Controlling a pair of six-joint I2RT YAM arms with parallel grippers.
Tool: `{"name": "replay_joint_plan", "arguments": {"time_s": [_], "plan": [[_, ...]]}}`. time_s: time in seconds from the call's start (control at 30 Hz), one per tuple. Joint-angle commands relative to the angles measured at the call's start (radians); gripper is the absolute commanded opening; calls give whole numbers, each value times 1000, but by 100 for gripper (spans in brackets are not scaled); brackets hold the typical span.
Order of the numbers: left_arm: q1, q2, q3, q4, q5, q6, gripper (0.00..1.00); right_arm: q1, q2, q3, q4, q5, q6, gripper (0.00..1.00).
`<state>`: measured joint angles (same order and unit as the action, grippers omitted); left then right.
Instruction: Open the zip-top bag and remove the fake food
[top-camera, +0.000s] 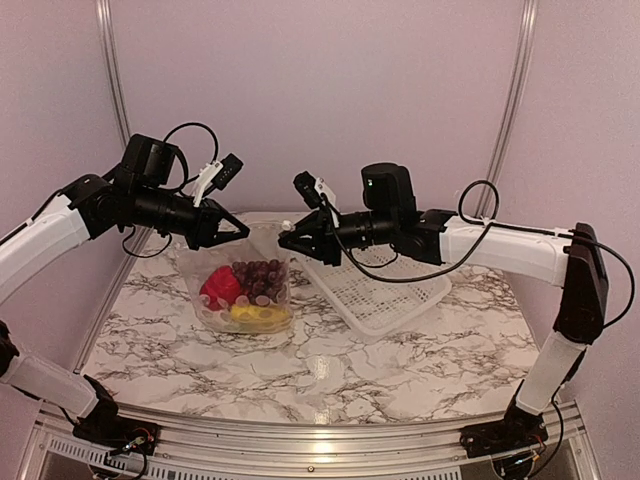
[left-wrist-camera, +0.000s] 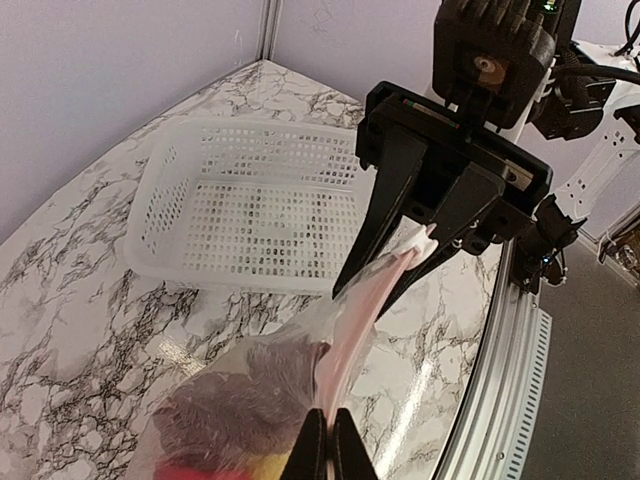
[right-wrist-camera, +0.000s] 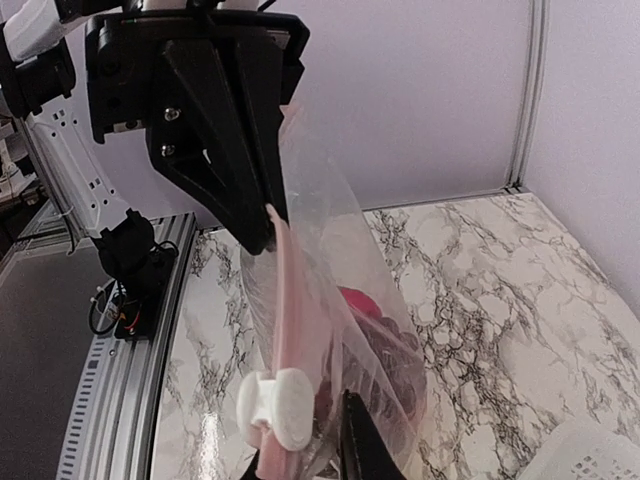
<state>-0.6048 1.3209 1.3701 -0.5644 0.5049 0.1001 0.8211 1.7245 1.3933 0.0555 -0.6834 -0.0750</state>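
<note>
The zip-top bag (top-camera: 245, 290) hangs between both grippers above the marble table, its pink zip strip (left-wrist-camera: 375, 300) stretched taut. Inside are fake food pieces: a red one (top-camera: 220, 285), dark purple grapes (top-camera: 260, 278) and a yellow one (top-camera: 258, 315). My left gripper (top-camera: 243, 228) is shut on the strip near its middle, as its own view (left-wrist-camera: 328, 425) shows. My right gripper (top-camera: 283, 240) is shut on the right end (right-wrist-camera: 300, 462), next to the white slider (right-wrist-camera: 275, 408). The bag (right-wrist-camera: 340, 300) looks closed along the strip.
A white lattice basket (top-camera: 385, 290) lies on the table behind and right of the bag, under the right arm; it also shows in the left wrist view (left-wrist-camera: 250, 205). The table's metal front rail (top-camera: 320, 440) runs along the near edge.
</note>
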Motion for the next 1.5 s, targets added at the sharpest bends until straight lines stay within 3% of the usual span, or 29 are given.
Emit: {"name": "replay_joint_plan", "arguments": {"time_s": [0.0, 0.13, 0.17, 0.2, 0.27, 0.53, 0.9, 1.27, 1.47], "plan": [[9, -1, -9, 56, 15, 6, 0, 5, 6, 30, 11, 30, 3, 9], [11, -6, -12, 77, -1, 22, 0, 5, -1, 18, 12, 51, 0, 0], [10, -4, -6, 83, -6, 29, 13, 6, -2, 16, 15, 53, -1, 0], [8, -2, 1, 92, -11, 31, 33, 7, -3, 15, 20, 52, -2, 0], [-10, 6, 27, 98, -22, 57, 41, 7, -3, 18, 28, 45, -3, 0], [-92, 84, 98, 136, -50, 166, 48, 17, -3, 22, 25, 35, -28, 0], [-101, 203, 176, 168, 49, 260, 43, 22, 0, 21, 32, 39, -48, 0], [-100, 201, 141, 130, 92, 307, 15, 15, -6, 5, 46, 38, -40, 0], [-94, 184, 123, 101, 64, 322, 6, -1, -17, -14, 62, 33, -23, 0]]}}
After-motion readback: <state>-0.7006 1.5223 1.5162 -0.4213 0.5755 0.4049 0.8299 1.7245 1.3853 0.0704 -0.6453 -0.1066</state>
